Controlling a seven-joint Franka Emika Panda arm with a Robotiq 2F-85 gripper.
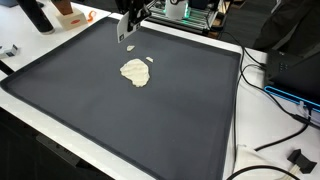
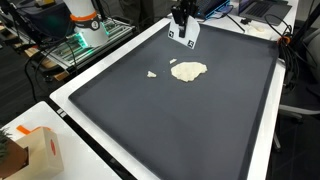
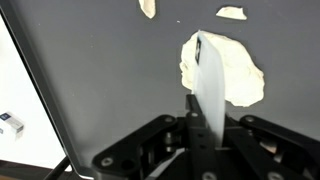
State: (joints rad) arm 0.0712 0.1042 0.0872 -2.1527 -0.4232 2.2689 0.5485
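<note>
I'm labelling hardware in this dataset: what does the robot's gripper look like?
The gripper is black and blocky, with round screw heads on its body in the wrist view. Its fingers are dark and narrow.

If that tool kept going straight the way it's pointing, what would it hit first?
The white blade in the tool would likely touch the dark mat right beside the pale dough blob; depth is hard to judge.

Even bright indoor light; soft shadows; low-resolution frames; wrist view foreground blurred.
</note>
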